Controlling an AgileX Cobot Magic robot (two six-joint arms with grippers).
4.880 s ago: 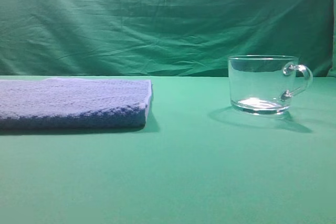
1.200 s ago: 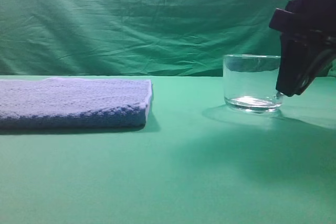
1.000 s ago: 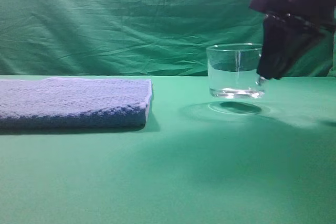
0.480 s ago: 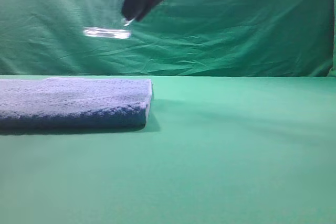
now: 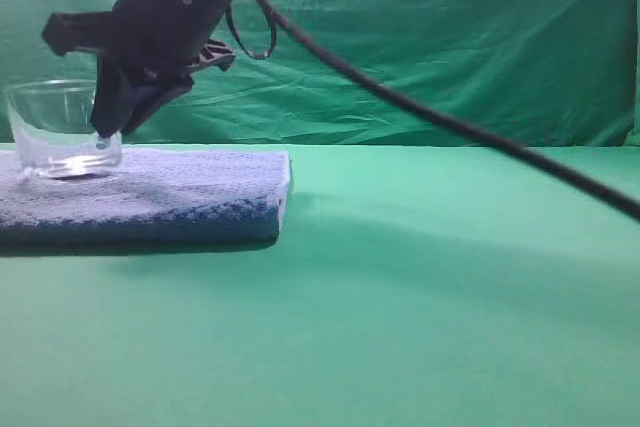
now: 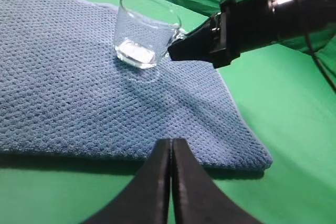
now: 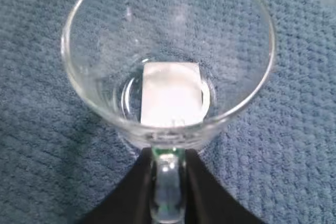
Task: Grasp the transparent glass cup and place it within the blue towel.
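Clear glass catches the light over the blue towel [image 5: 150, 192]: the transparent glass cup [image 5: 62, 127] is held slightly tilted just above the towel's top surface, well in from its right edge and toward the left edge of the tabletop [image 5: 420, 307] as the high view shows it. In the left wrist view the cup [image 6: 146, 38] is over the far part of the towel [image 6: 79, 98], its thick base slightly tilted and not yet flat on the nubby weave and its mouth facing up.

The right claw [image 5: 108, 127] has reached across to the left side of the scene and meets the cup on its right side, with a black cable [image 5: 440, 117] trailing off to the right edge of the picture. From the right wrist camera the cup [image 7: 168, 56] is seen from above with its loop handle [image 7: 167, 190] running between the two dark fingers [image 7: 139, 182], which hold it from either side. The towel [image 7: 47, 171] fills the ground around the cup there.

The left claw [image 6: 171, 153] hangs above the near edge of the towel, its two dark fingers [image 6: 152, 182] drawn together at the tips and holding nothing, well apart from the cup.
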